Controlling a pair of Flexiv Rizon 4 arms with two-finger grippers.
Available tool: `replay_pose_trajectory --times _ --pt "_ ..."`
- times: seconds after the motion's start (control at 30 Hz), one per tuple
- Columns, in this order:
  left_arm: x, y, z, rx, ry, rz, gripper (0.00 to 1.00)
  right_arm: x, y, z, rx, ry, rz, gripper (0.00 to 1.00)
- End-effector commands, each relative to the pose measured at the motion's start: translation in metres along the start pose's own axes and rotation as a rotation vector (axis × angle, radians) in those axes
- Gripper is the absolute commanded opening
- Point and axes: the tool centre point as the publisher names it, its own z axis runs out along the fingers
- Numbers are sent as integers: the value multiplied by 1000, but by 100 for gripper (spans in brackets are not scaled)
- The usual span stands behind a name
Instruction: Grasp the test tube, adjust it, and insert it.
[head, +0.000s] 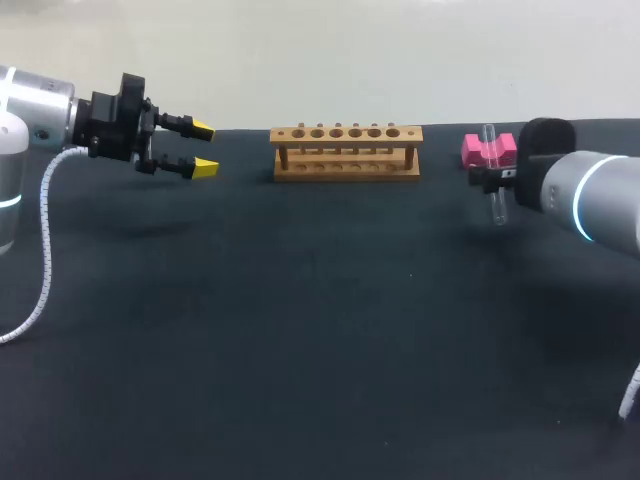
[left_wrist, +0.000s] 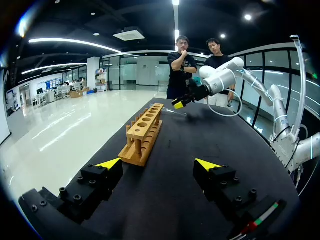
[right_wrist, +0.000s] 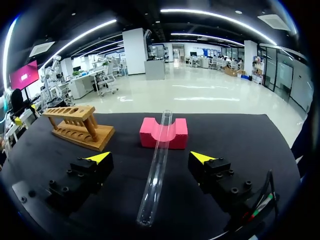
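Right wrist view shows the test tube (right_wrist: 157, 160) lying between the right gripper's (right_wrist: 150, 156) wide-spread fingers, neither seen touching it, its far end in the pink block's (right_wrist: 176, 134) groove, at the wooden rack's (head: 346, 152) 3 o'clock. Centre it, then close gently near mid-length, since glass likely slips. The left gripper (head: 204, 148) hangs open at the rack's 9 o'clock.

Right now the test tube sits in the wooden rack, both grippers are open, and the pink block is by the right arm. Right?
No. The right wrist view shows the test tube between the right gripper's open fingers, untouched, its far end at the pink block's groove, not in the wooden rack, whose holes are empty. The left gripper is open too.
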Motion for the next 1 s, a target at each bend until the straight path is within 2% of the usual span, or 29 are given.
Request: replay_pose_trajectory --times 0.03,1.0 --pt "1 0 0 -1 -2 2 100 6 -5 10 -23 -184 8 100" --pt "1 0 0 -1 -2 2 100 15 -15 37 -76 -159 43 100"
